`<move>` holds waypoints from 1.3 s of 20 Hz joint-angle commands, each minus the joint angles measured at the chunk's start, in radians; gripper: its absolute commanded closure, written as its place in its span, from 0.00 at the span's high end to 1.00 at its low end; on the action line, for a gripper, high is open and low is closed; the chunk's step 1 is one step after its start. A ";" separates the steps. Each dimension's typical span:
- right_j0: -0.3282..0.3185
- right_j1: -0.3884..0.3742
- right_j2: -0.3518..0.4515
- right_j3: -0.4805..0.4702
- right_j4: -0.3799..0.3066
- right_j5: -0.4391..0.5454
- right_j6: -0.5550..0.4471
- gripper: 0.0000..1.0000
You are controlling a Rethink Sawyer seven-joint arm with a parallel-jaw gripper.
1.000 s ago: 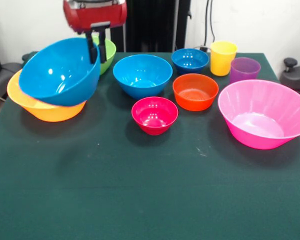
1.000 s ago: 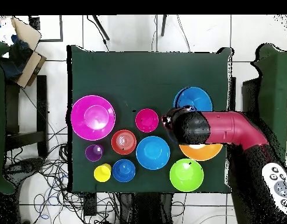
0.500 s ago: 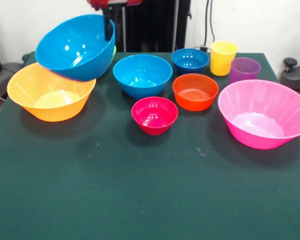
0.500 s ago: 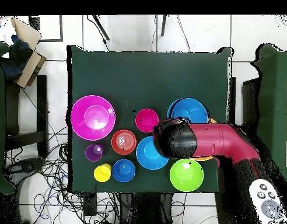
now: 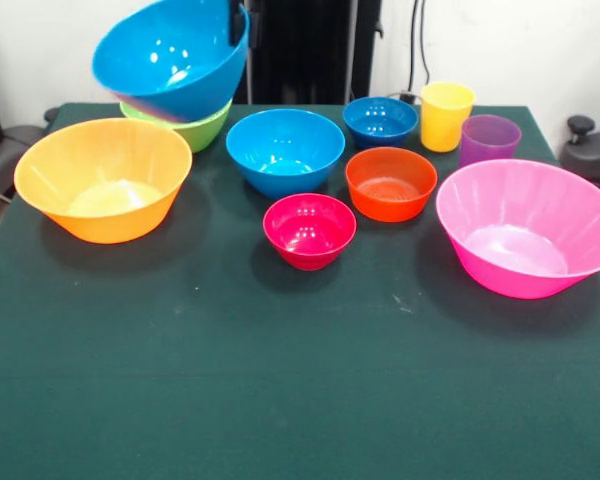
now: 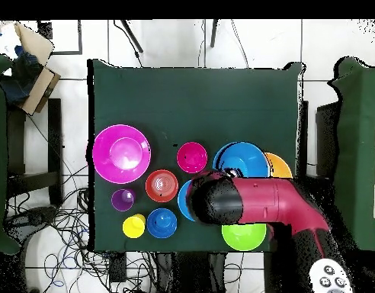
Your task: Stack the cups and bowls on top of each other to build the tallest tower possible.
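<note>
A green table carries every piece of the set but one, and no tower stands on it yet: nothing is nested or stacked, so by the look of things nearly the whole build lies ahead. Largest are the pink bowl at the front view's right and the orange bowl at its left, both empty on the cloth. Beside and partly over the orange one a light blue bowl hangs tilted in the air, a dark finger of the gripper down over its rim; it appears to be pinched there, though the other finger and how wide the jaws stand cannot be seen. From overhead the red arm covers the middle of the table. A second light blue bowl sits at centre, with the orange-red bowl, the crimson bowl and the dark blue bowl around it. Smallest are the yellow cup and the purple cup, just beside each other at the far right. A second ago the lifted bowl hung lower by the orange bowl; it has since risen clear and travelled toward the centre.
</note>
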State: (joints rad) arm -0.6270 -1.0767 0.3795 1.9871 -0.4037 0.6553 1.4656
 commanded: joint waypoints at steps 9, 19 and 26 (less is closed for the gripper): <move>0.152 0.005 -0.170 0.099 -0.047 -0.128 0.338 0.00; 0.256 0.131 -0.235 0.102 -0.040 -0.275 0.458 0.00; 0.289 0.163 -0.253 0.114 -0.027 -0.315 0.485 0.00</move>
State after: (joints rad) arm -0.3794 -1.0010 0.1596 2.0399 -0.4039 0.3888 1.8049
